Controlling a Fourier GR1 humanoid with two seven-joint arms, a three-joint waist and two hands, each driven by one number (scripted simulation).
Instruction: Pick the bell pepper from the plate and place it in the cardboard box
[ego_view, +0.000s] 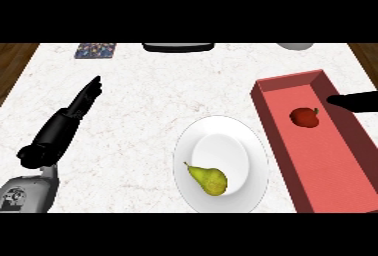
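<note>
The red bell pepper (304, 117) lies on the floor of the long reddish cardboard box (284, 131) at the right of the counter. Just right of the pepper and apart from it, my right hand (353, 101) comes in from the right edge over the box, fingers straight and holding nothing. The white plate (221, 145) sits left of the box with a yellow-green pear (208, 179) on its near part. My left hand (80, 106) rests open at the left, fingers pointing away from me.
At the counter's far edge are a colourful flat item (96, 50), a dark object (178, 47) and part of a pale bowl (296, 46). Wooden floor shows past the counter's left and right edges.
</note>
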